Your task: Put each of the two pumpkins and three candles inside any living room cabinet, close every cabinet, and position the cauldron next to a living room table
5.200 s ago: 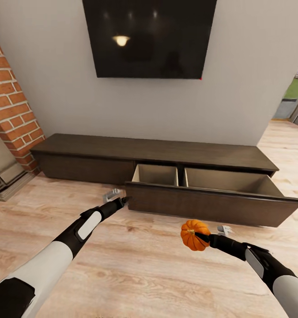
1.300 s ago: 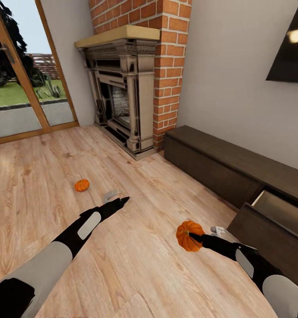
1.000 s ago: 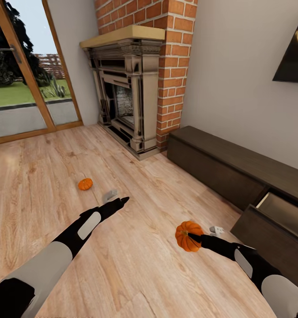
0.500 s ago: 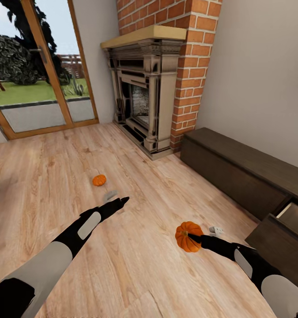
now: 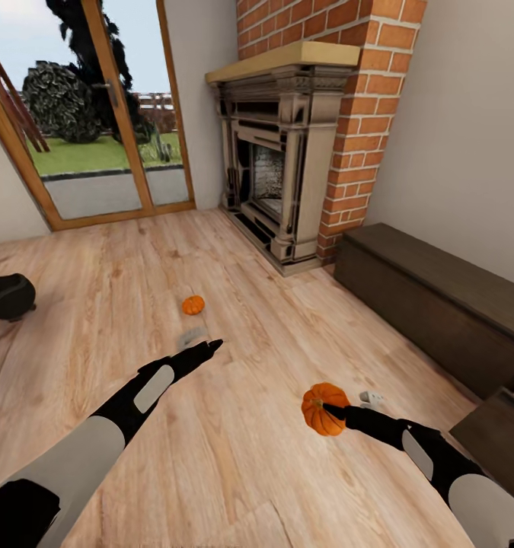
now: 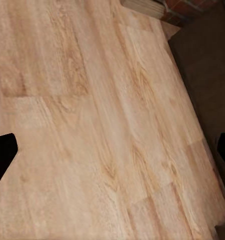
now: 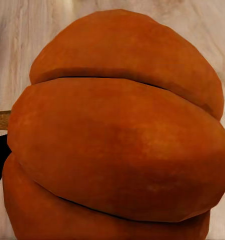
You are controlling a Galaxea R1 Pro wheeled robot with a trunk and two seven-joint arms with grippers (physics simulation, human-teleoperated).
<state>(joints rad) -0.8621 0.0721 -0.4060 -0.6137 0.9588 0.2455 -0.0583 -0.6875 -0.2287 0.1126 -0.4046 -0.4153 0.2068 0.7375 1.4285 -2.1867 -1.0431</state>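
— Reaching forward and low, your right gripper point(image 5: 327, 409) is clamped on a pumpkin point(image 5: 324, 408), forearm angled in from the right edge of the head view; close up, the pumpkin's point(image 7: 117, 135) ribs are broad, smooth, matte orange lobes parted by dark grooves.

— And your left?

— Your left arm stretches straight ahead above the floor point(image 5: 234, 426); its gripper point(image 5: 208, 348) tapers to one dark point, but the fingers are spread wide open with nothing between them; in the left wrist view two black tips sit at opposite edges over pale, grained wood planks.

— The other task things?

— A second pumpkin point(image 5: 193, 305) sits on the planks beyond your left gripper, well apart from it; the dark-brown wooden cabinet point(image 5: 439, 312) runs along the right wall, flat-topped; a black rounded cauldron point(image 5: 5, 297) rests at far left; a columned fireplace point(image 5: 283, 175) stands against red brick.
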